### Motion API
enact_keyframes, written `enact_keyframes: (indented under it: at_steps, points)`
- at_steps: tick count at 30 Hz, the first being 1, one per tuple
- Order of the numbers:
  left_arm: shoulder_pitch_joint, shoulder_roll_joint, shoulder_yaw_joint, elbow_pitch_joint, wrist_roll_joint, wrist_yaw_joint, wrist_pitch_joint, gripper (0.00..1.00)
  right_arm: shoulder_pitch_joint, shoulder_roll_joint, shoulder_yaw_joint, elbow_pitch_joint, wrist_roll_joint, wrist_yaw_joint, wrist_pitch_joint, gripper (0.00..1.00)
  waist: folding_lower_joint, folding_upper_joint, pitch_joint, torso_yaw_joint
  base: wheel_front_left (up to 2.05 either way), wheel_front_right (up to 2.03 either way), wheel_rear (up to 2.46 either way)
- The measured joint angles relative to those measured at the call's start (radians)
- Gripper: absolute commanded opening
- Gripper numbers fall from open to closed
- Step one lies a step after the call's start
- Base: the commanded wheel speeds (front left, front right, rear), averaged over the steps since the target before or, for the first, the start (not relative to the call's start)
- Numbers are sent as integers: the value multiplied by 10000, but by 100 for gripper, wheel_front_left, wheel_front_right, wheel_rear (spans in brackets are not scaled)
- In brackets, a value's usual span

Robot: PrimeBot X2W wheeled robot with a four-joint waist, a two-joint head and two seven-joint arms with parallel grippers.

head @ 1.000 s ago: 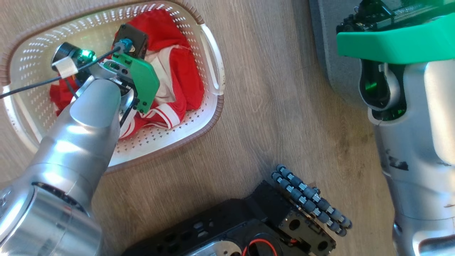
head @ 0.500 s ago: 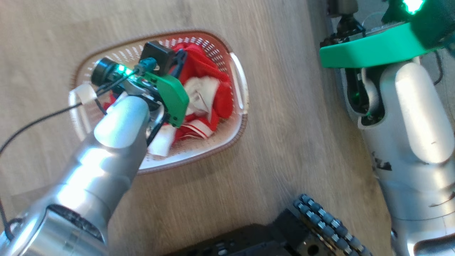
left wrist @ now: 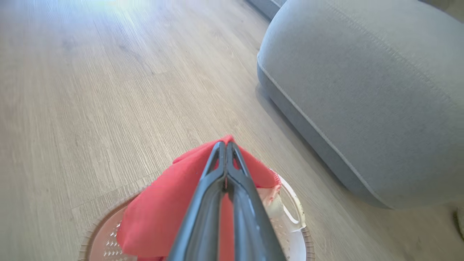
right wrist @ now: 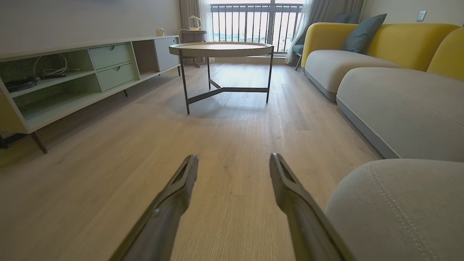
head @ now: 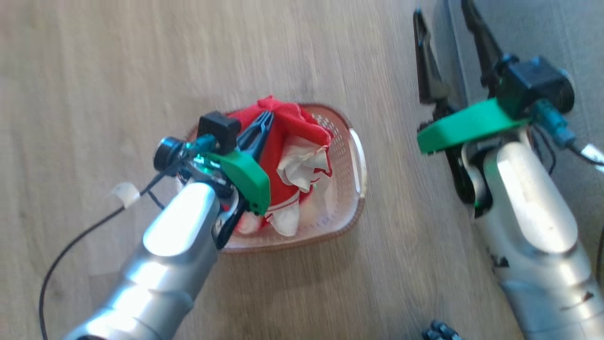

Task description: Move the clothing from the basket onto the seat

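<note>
My left gripper [head: 269,115] [left wrist: 226,145] is shut on the red clothing [head: 288,132] [left wrist: 163,210], which hangs from the fingertips above the basket [head: 351,208] [left wrist: 293,214]. White panels of the garment droop down into the basket. The basket stands on the wooden floor. The grey seat [left wrist: 362,90] [right wrist: 395,206] lies to the right of the basket, its rounded corner close by. My right gripper [head: 446,52] [right wrist: 233,161] is open and holds nothing, its fingers pointing over the floor beside the seat's edge [head: 519,33].
Ahead in the right wrist view stand a round coffee table [right wrist: 221,49], a low shelf unit [right wrist: 72,72] along the left wall and a yellow-backed sofa [right wrist: 380,40] on the right. Open wooden floor [head: 118,71] surrounds the basket.
The camera has risen and shifted, so the basket looks smaller. My left gripper has lifted the red clothing up out of the basket. The right gripper's fingers have come into sight.
</note>
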Motion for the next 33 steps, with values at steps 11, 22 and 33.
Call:
enact_keyframes:
  at_steps: [11, 22, 33]
  points:
    - [1769, -21, 272, -1221, 65, -2, 0, 0, 1953, -320, 115, 495, 318, 0, 0, 100, 0, 0, -2453, 798, 0, 0, 0]
    - [1974, -23, 194, -2669, -125, -2, -2, 0, 3535, -326, -100, 794, 320, 0, 2, 100, -1, 0, -4324, 1362, 0, 0, 0]
    - [314, -27, -222, -4224, -224, -2, -6, 0, 3883, -171, -102, 907, 322, 0, 4, 100, -1, 0, -4765, 1583, 0, 0, 0]
